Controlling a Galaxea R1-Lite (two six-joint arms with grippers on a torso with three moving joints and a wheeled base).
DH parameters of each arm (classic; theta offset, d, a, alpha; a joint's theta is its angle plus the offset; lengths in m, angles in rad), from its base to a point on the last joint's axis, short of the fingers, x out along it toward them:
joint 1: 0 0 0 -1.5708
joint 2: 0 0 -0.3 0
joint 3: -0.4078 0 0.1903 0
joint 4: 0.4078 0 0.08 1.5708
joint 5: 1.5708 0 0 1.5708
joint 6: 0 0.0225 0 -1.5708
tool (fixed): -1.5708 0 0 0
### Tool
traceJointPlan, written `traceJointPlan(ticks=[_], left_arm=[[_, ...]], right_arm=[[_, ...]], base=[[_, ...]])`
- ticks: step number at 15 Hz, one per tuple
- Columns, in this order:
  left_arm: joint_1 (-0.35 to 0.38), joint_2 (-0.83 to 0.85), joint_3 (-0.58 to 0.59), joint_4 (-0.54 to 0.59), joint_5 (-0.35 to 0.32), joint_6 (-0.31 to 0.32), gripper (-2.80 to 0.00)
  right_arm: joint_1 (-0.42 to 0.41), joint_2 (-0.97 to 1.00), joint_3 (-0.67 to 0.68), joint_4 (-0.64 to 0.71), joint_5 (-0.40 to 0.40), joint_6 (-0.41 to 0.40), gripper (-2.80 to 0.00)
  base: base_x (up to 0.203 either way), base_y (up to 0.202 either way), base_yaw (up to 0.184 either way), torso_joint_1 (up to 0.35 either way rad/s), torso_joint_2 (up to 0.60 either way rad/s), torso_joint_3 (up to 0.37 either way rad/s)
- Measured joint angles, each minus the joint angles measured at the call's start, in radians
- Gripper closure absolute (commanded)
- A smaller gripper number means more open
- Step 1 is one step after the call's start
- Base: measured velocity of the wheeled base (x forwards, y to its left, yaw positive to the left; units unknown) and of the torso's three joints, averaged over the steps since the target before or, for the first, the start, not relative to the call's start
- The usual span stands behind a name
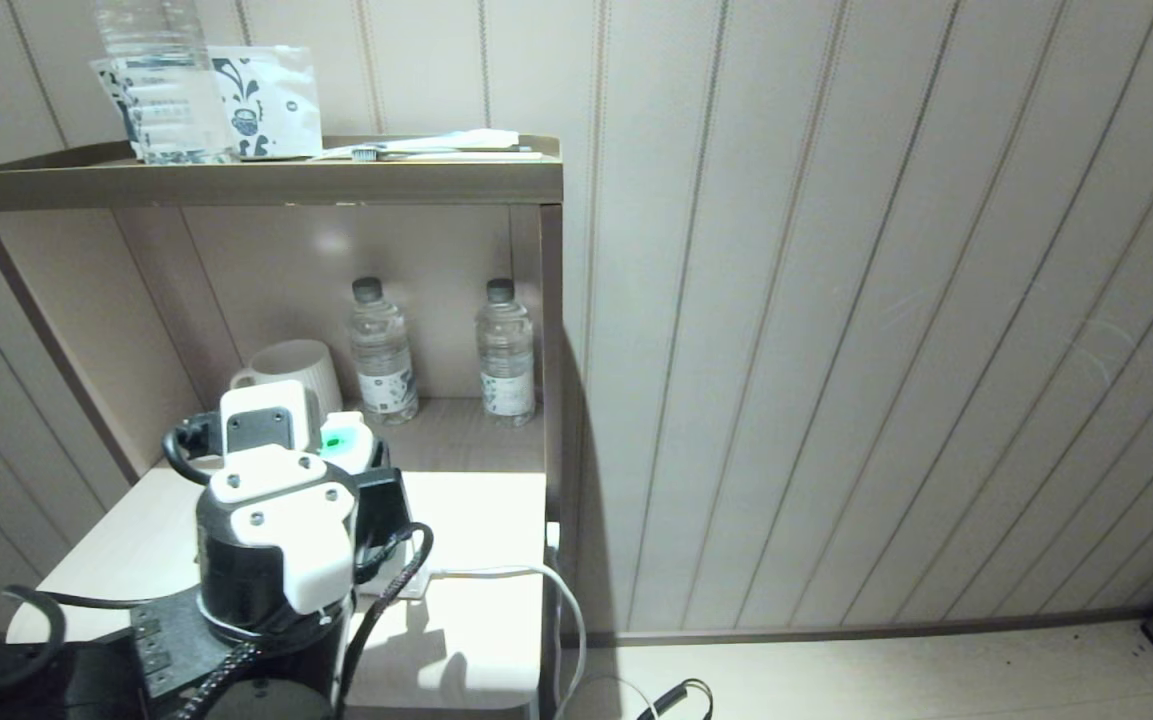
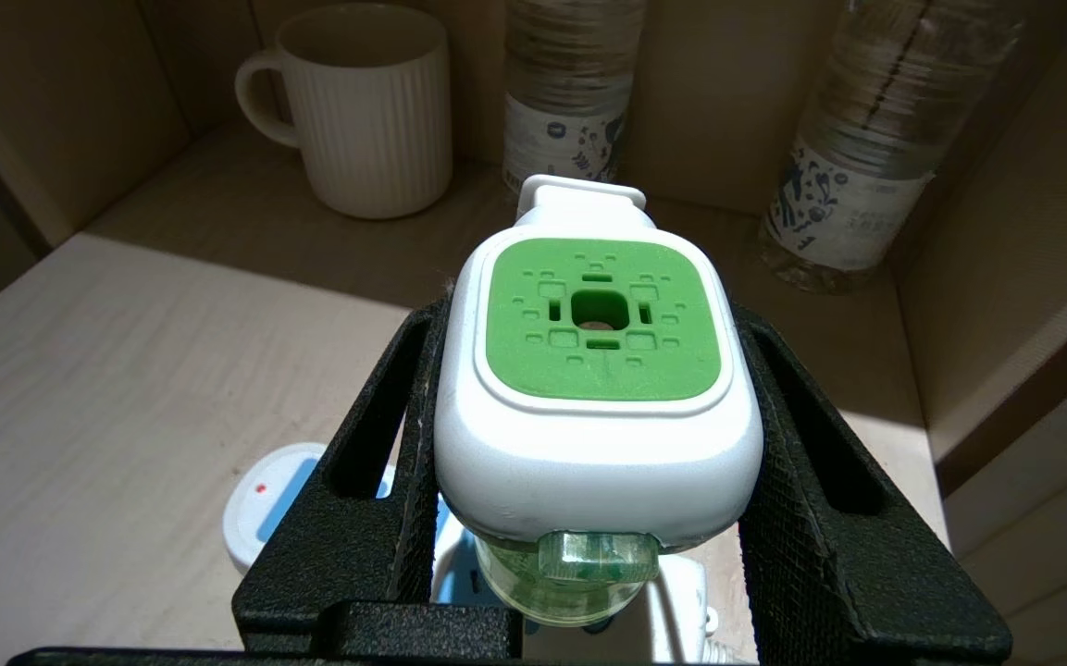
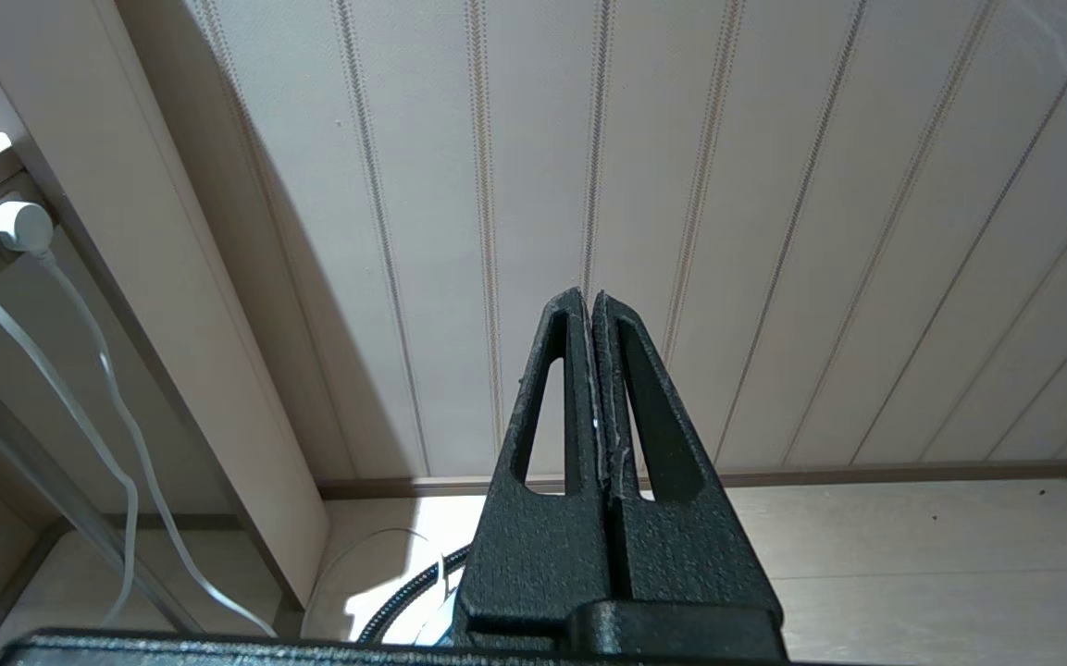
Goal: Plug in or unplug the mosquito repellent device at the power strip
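Device (image 2: pixel 598 370) clamped between left gripper (image 2: pixel 589 388) fingers (image 2: pixel 385 444) — above strip (image 2: pixel 681 601).

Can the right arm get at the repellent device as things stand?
Probably not soon: the right gripper is shut and parked low beside the cabinet, facing the wall. The left gripper already clamps the device over the power strip.

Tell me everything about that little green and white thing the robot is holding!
The mosquito repellent device has a rounded, glossy white plastic head with a matte green square top, dotted with small square marks around a center hole. A clear green liquid bottle hangs beneath. It stands upright between the left gripper's black fingers, which press its sides, just above the white power strip.
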Motion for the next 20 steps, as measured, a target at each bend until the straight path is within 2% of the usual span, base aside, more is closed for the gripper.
traceJointPlan(ticks=[3, 5, 7, 9, 11, 12, 15, 20], left_arm=[[0.003, -0.149, -0.014, 0.176, -0.087, 0.028, 0.00], [0.039, -0.254, -0.051, 0.382, -0.188, 0.032, 0.00], [0.137, -0.349, -0.131, 0.631, -0.331, 0.054, 0.00], [0.272, -0.426, -0.255, 0.903, -0.532, 0.126, 0.00], [0.353, -0.451, -0.373, 1.134, -0.685, 0.190, 0.00], [0.378, -0.443, -0.422, 1.233, -0.723, 0.222, 0.00], [0.406, -0.374, -0.551, 1.480, -0.761, 0.325, 0.00], [0.422, -0.220, -0.830, 1.835, -0.889, 0.339, 0.00]], right_arm=[[0.000, 0.000, 0.000, 0.000, 0.000, 0.000, 0.00], [0.000, 0.000, 0.000, 0.000, 0.000, 0.000, 0.00], [0.000, 0.000, 0.000, 0.000, 0.000, 0.000, 0.00], [0.000, 0.000, 0.000, 0.000, 0.000, 0.000, 0.00], [0.000, 0.000, 0.000, 0.000, 0.000, 0.000, 0.00], [0.000, 0.000, 0.000, 0.000, 0.000, 0.000, 0.00], [0.000, 0.000, 0.000, 0.000, 0.000, 0.000, 0.00], [0.000, 0.000, 0.000, 0.000, 0.000, 0.000, 0.00]], base=[[0.000, 0.000, 0.000, 0.000, 0.00, 0.000], [0.000, 0.000, 0.000, 0.000, 0.00, 0.000], [0.000, 0.000, 0.000, 0.000, 0.00, 0.000], [0.000, 0.000, 0.000, 0.000, 0.00, 0.000], [0.000, 0.000, 0.000, 0.000, 0.00, 0.000], [0.000, 0.000, 0.000, 0.000, 0.00, 0.000], [0.000, 0.000, 0.000, 0.000, 0.00, 0.000], [0.000, 0.000, 0.000, 0.000, 0.00, 0.000]])
